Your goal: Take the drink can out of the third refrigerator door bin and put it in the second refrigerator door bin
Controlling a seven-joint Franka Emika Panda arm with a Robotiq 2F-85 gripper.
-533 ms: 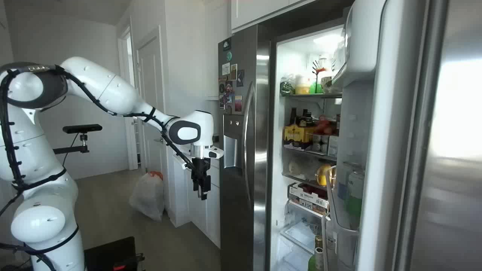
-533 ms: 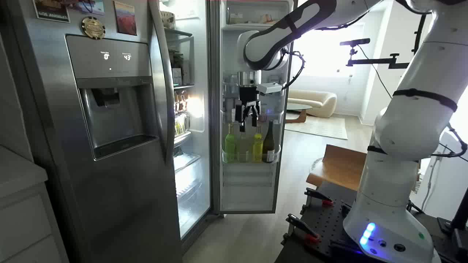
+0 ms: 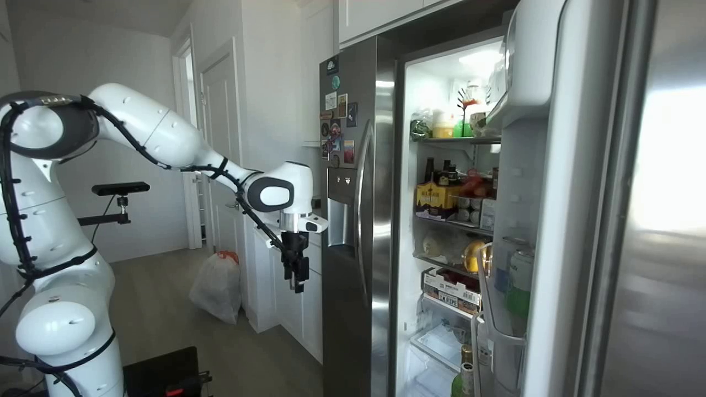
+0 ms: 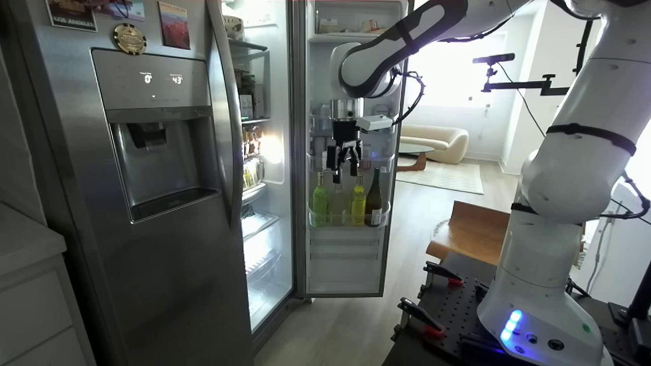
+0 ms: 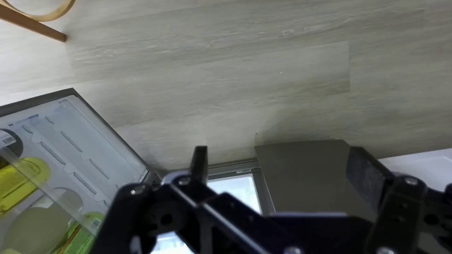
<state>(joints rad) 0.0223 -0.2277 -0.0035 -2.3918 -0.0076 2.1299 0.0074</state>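
My gripper (image 4: 346, 175) hangs pointing down, in front of the open refrigerator door and apart from it. In the wrist view the gripper (image 5: 282, 176) has its two fingers wide apart with nothing between them. In an exterior view a small, dim reddish thing, which looks like the drink can (image 4: 365, 159), stands in the third door bin (image 4: 385, 162), just beside the gripper's fingers. The second door bin (image 4: 318, 123) is above it, with a few pale items in it. The can does not show in the wrist view. The gripper also shows in an exterior view (image 3: 295, 281).
The door bin below (image 4: 385, 216) holds a green bottle (image 4: 320, 203), a yellow bottle (image 4: 358, 204) and a dark bottle (image 4: 374, 201). The lit fridge shelves and the closed freezer door (image 4: 168, 279) are beside the door. A brown chair (image 4: 473, 231) stands near the robot's base.
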